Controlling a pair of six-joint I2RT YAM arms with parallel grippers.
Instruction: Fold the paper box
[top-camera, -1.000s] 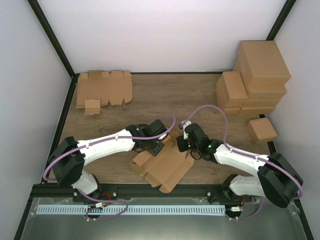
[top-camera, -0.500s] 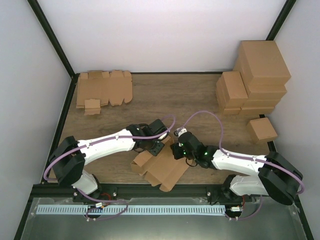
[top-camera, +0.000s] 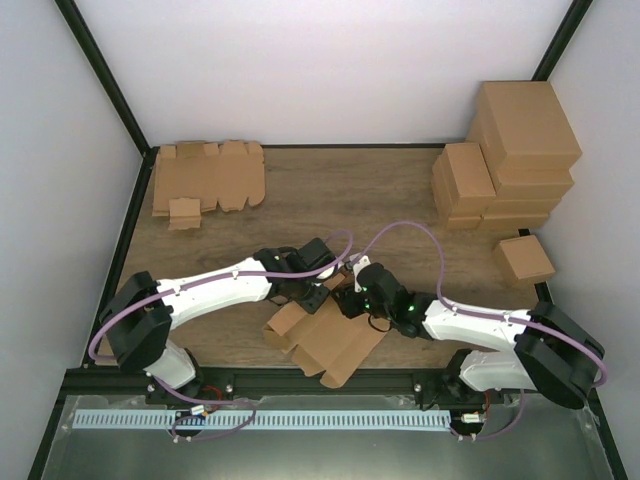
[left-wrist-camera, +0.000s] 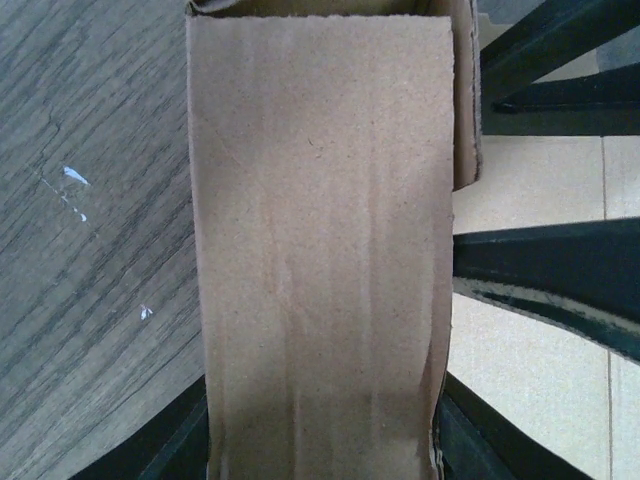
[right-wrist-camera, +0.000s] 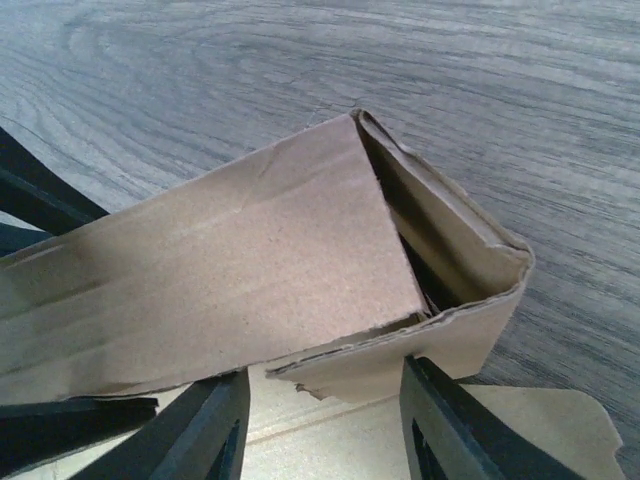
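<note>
left gripper (left-wrist-camera: 320, 445) looks clamped on paper box (top-camera: 335, 345) wall; right gripper (right-wrist-camera: 325, 420) jaws apart, gripping nothing. risk: unheld corner fold springs open, creases undone.

From above you can't see either set of fingertips. The left gripper (top-camera: 318, 292) and right gripper (top-camera: 352, 300) crowd together over the box (top-camera: 335, 345), and their bodies cover its far end. In your left wrist view the box fills the middle and runs off the top and bottom edges. The left fingers (left-wrist-camera: 185, 452) show only as dark slivers beside it, so you can't tell whether they pinch it. In the right wrist view the right fingers (right-wrist-camera: 450, 430) are cut off at the bottom, the box runs off the left edge, and the fold's inside is lost in shadow.
</note>
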